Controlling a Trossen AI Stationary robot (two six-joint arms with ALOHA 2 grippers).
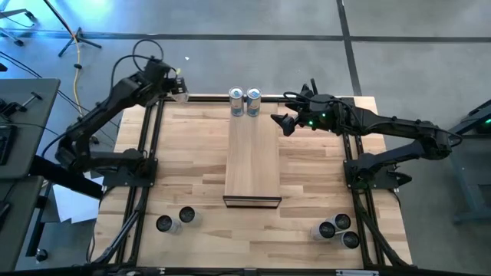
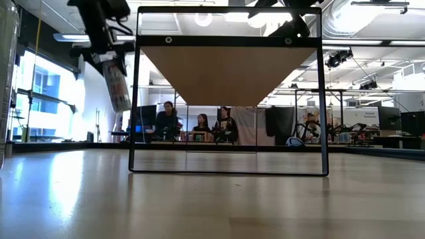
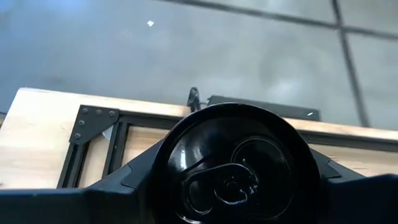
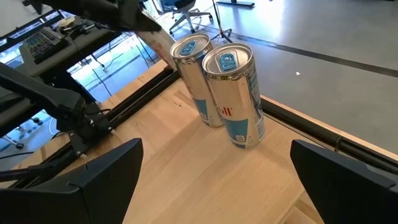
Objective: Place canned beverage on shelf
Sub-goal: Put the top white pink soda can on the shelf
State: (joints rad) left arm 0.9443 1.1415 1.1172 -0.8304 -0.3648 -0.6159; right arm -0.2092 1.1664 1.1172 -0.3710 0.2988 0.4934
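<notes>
A: Shelf (image 1: 253, 161) runs down the middle of the bench (image 1: 192, 153), raised on a dark frame; the low view looks straight under its wooden underside. Two cans (image 1: 245, 102) stand upright at its far end, touching or very nearly, one beside the other.

B: Why packed to the far end?

A: My reading: it keeps the nearer length of board free for more cans. Loose cans wait on the bench, two near the left front (image 1: 176, 220) and three near the right front (image 1: 337, 228), all below the shelf.

B: Left arm?

A: Left pincer (image 1: 177, 87) is raised by the far left corner of the bench, closed around a can (image 3: 236, 168). The left wrist view looks straight onto its dark top and pull tab, fingers pressed on either side. The low view shows the can (image 2: 117, 83) hanging tilted, well above the bench. Judged as mid-carry toward the shelf; not yet over the board.

B: Right arm?

A: Right pincer (image 1: 282, 115) hovers at the shelf's far right edge, just beside the two standing cans, fingers spread wide and holding nothing. Probably parked there, clear of the free board.

B: Look of the cans?

A: Slim, tall, bright silver bodies (image 4: 233, 93), blue band low down, small red mark mid-body, blue-tinted lids with tabs. Smooth metal, likely to tip if nudged.
</notes>
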